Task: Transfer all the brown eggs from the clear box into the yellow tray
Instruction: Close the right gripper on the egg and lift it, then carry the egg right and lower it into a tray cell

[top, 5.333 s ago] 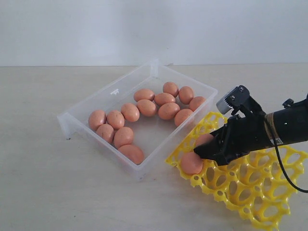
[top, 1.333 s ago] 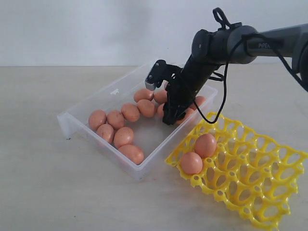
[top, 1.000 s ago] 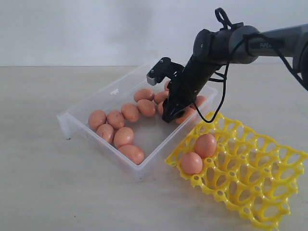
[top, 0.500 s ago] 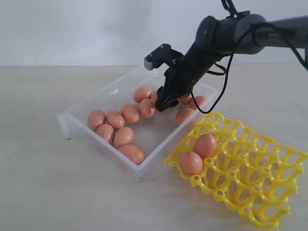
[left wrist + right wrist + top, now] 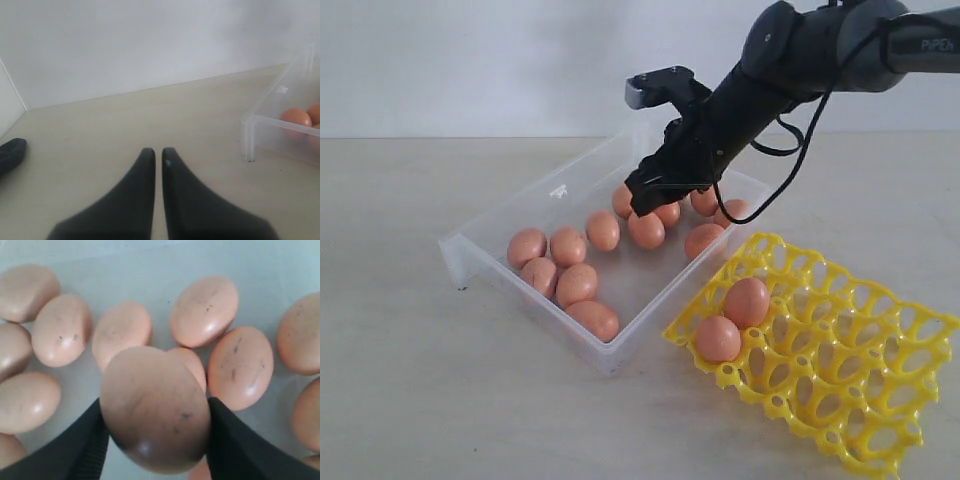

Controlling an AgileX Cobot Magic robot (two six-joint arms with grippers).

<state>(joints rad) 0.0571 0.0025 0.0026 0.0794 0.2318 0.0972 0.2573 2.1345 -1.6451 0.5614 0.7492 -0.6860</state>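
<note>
Brown eggs (image 5: 568, 246) lie loose on the floor of the clear box (image 5: 535, 198), several touching one another. Two seated eggs (image 5: 747, 302) occupy neighbouring cups at the corner of the yellow tray (image 5: 840, 372) nearest the box; the tray rests on the tabletop (image 5: 410, 400) just beside it. My right pincer (image 5: 156, 440) is closed across the flanks of the held egg (image 5: 155, 407), jaws set wide to its girth, and hangs above the far cluster in the box, apparently clear of the others. My left pincer (image 5: 156, 152) is held well above the tabletop, pointing nearly level, with a box corner off to its right, jaws all but together, holding nothing. Handling, as I judge it: each egg is light, rigid and smooth, with a thin shell that would crack under a hard squeeze or a drop, and its curve lets it slip from pads set off-centre. The best hold is across the widest part, with gentle pressure, and release only once it sits low in an open cup.
</note>
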